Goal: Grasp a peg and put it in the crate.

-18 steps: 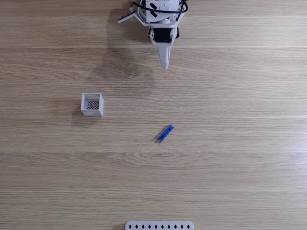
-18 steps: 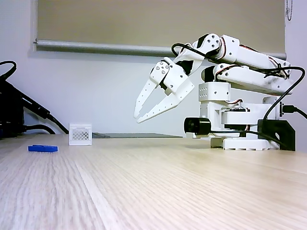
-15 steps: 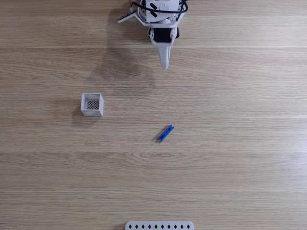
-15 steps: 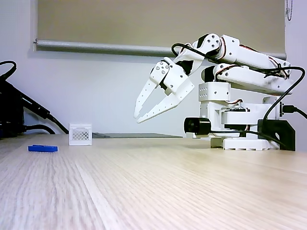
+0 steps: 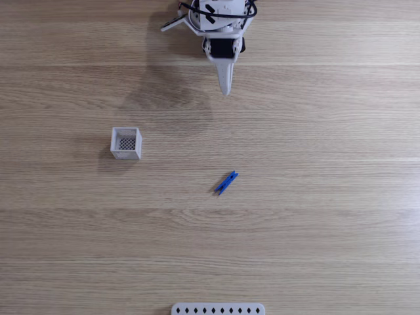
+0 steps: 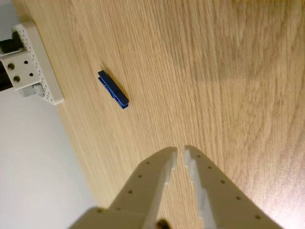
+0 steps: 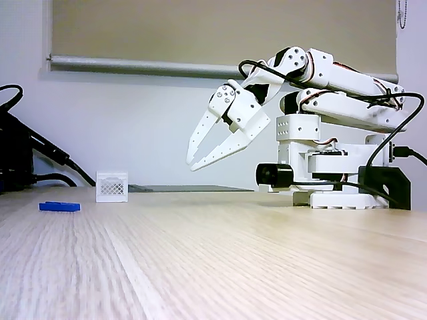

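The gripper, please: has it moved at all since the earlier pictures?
No. In the side fixed view the gripper hangs at the same spot against the window ledge, well above the table.

The arm sits folded back over its base at the far edge of the table, upper link and forearm lying nearly parallel in a fixed view. From there the wrist angles down and forward, so the gripper [image 7: 191,163] hangs in the air well above the tabletop, tips slanted toward the wood. Its two white fingers [image 6: 157,176] stand slightly apart with a narrow gap between the tips, touching nothing. Seen from above, the gripper [image 5: 226,90] looks like a single narrow wedge, so the gap is hard to judge there.
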Tool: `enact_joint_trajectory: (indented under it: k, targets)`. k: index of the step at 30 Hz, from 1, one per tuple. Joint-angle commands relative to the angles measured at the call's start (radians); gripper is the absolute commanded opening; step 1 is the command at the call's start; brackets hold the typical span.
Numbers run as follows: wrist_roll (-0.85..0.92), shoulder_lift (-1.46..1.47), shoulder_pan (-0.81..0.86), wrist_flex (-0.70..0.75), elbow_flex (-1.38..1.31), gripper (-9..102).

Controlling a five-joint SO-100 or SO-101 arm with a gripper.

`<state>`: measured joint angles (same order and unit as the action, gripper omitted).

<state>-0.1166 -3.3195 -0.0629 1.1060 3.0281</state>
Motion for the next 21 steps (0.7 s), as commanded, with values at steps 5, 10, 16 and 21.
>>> enact_joint_trajectory:
  k: [5, 10, 16, 21]
  targets:
    - [0.015, 0.04, -0.008, -0.009, -0.046, -1]
    - [0.126, 0.29, -0.008, -0.009, -0.152, 0]
    - [0.66, 0.781, -0.006, -0.006, -0.414, 0]
    - [1.19, 1.129, -0.006, 0.009, -0.672, -1]
